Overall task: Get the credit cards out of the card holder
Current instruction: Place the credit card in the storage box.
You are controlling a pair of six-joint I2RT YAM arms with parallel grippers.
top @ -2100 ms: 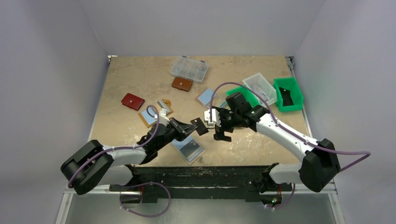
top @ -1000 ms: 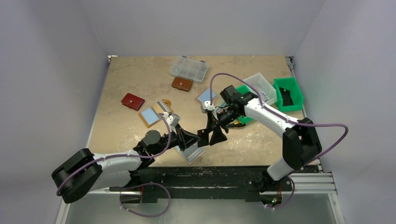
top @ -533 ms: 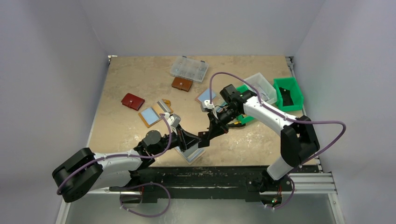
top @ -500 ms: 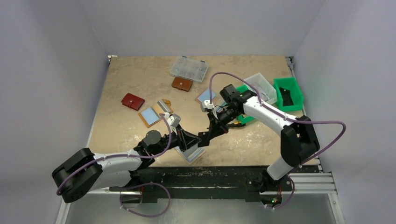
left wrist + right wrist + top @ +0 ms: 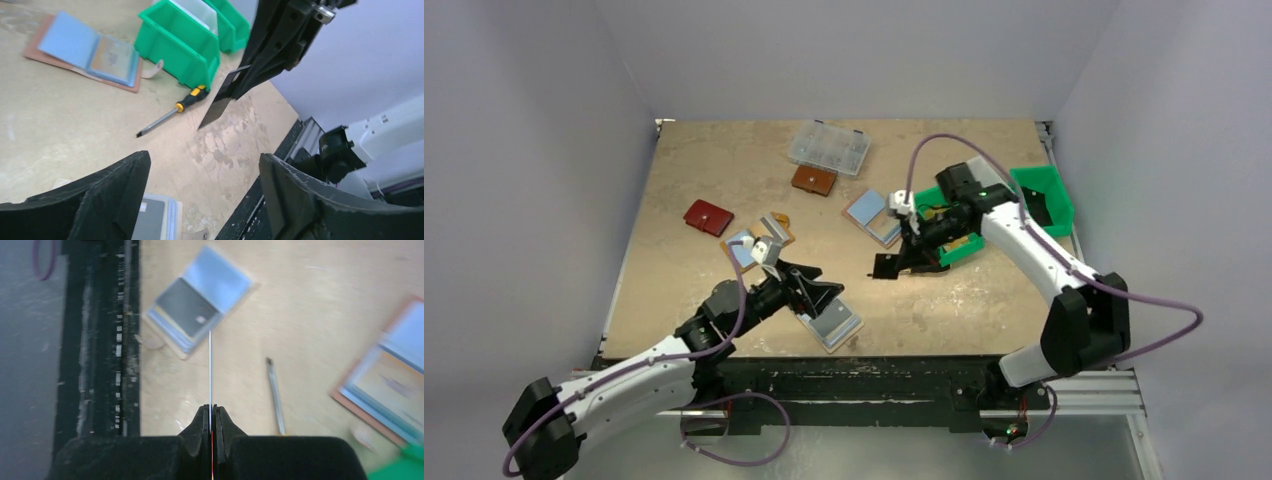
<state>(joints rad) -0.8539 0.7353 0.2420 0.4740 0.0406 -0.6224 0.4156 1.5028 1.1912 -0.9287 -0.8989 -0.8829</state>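
The right tool (image 5: 211, 411) is clamped on 1 edge of a dark card (image 5: 223, 96), held above the tabletop (image 5: 714, 170) near the green bin (image 5: 175, 42); this shallow pinch may let the card pivot or slip in a fast swing. The left tool (image 5: 204, 157) stands wide and empty over the open card holder (image 5: 832, 322), which lies unrestrained near the front tabletop edge.

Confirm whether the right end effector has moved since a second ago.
Yes. The right end effector, shut on a black card, has pulled away from the near-edge card holder toward the green bin.
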